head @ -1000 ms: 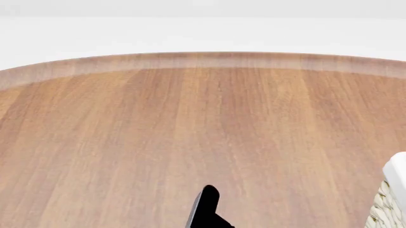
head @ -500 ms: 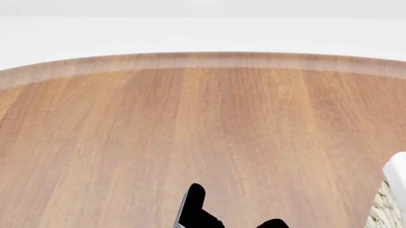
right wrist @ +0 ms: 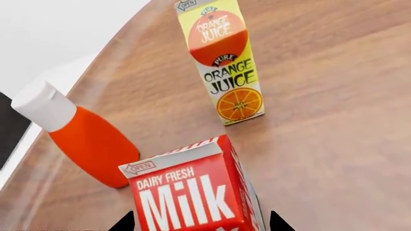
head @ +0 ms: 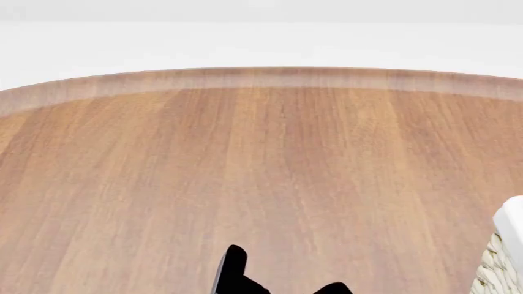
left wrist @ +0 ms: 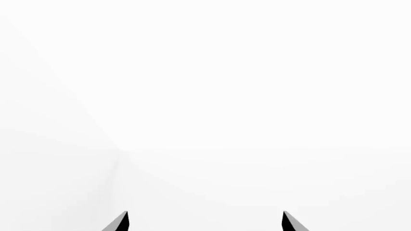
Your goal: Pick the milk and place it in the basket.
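Nearest my right gripper (right wrist: 200, 226) stands the milk (right wrist: 192, 192), a boxy carton with a glossy red front face printed "DAIRY FRESH Milk" in white. It rises between my two dark fingertips (right wrist: 123, 222), which sit spread on either side of it; I cannot tell whether they touch the card, since only their points show. Beyond it on the grained brown wooden table (right wrist: 334, 110) is a smooth orange bottle (right wrist: 86, 139) with a white cap, close to the table's rounded edge, and farther in stands a tall yellow orange juice carton (right wrist: 224, 62).

My left gripper (left wrist: 204, 224) shows two dark tips set wide apart, with nothing between them but blank white.

Only the head view shows the basket (head: 505, 257): a corner of cream woven wicker under a white cloth rim, at the table's near right. The groceries do not appear there.
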Motion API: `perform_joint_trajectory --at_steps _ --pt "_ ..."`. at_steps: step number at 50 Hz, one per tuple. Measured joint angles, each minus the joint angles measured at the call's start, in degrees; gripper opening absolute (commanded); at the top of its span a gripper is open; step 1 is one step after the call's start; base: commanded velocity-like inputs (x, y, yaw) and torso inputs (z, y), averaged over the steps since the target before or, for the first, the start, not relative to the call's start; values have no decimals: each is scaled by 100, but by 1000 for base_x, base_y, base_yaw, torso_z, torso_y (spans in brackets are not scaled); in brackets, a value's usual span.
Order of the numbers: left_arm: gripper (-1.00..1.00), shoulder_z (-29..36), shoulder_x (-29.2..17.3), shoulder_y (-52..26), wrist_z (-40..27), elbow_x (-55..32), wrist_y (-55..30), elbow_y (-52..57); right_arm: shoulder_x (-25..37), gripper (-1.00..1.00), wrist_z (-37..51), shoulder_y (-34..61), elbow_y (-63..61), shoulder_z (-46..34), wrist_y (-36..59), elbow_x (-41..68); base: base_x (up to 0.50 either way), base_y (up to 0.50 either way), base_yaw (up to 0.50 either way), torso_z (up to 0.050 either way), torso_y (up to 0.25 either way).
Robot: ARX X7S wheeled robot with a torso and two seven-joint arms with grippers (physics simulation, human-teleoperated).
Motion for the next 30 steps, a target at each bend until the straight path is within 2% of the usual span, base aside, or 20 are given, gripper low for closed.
perform_joint_trajectory --at_steps 8,9,30 --pt "100 -12 -16 4 -8 -11 11 -4 -127 100 -85 31 339 -88 -172 -24 0 0 0 0 0" --pt "100 -12 -18 3 -8 -11 13 -6 -139 -100 -96 32 375 -99 -192 -26 0 0 0 0 0" --pt "100 7 -25 25 -4 20 48 -22 -77 -100 113 0 287 -120 -168 10 0 0 0 0 0"
